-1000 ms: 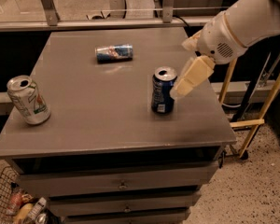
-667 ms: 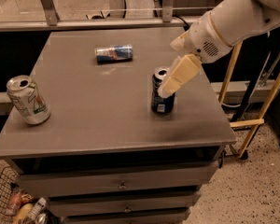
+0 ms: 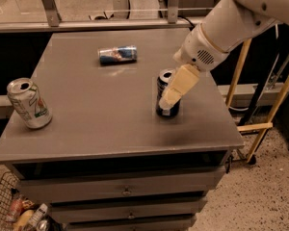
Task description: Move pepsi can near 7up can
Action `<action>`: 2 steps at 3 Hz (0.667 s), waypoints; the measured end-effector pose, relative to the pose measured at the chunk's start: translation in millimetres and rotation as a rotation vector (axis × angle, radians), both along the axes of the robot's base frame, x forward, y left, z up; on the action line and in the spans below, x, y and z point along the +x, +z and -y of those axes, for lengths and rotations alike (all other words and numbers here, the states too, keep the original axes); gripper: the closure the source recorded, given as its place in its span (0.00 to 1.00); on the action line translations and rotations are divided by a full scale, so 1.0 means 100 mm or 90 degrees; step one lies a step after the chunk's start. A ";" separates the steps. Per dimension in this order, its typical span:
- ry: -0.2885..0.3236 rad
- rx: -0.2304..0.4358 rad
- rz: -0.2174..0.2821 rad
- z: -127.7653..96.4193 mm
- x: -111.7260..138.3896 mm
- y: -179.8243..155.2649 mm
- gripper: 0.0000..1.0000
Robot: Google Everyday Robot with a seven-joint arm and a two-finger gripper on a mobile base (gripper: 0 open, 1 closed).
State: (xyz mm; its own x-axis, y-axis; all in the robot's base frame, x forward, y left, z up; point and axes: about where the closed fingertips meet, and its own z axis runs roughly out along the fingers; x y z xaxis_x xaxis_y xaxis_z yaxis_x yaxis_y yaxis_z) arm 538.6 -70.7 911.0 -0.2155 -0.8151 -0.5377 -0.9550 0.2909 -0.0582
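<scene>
The pepsi can (image 3: 162, 96), dark blue with a silver top, stands upright right of the middle of the grey table (image 3: 96, 109). My gripper (image 3: 172, 96) comes in from the upper right, and its cream fingers (image 3: 179, 85) lie over the front right of the pepsi can, hiding part of it. The 7up can (image 3: 29, 104), silvery-white with green markings, stands upright at the table's left edge, far from the pepsi can.
A slimmer blue-and-silver can (image 3: 117, 55) lies on its side at the back middle of the table. A metal rail (image 3: 86, 25) runs behind the table. Wooden legs (image 3: 257, 124) stand to the right. A basket with items (image 3: 14, 211) sits at lower left.
My gripper has moved left and down from beside the pepsi can's right onto the can. The cans have not moved.
</scene>
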 end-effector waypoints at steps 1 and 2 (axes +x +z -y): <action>-0.008 -0.012 -0.005 0.07 0.01 -0.05 0.18; 0.001 -0.017 -0.003 0.07 0.05 -0.07 0.42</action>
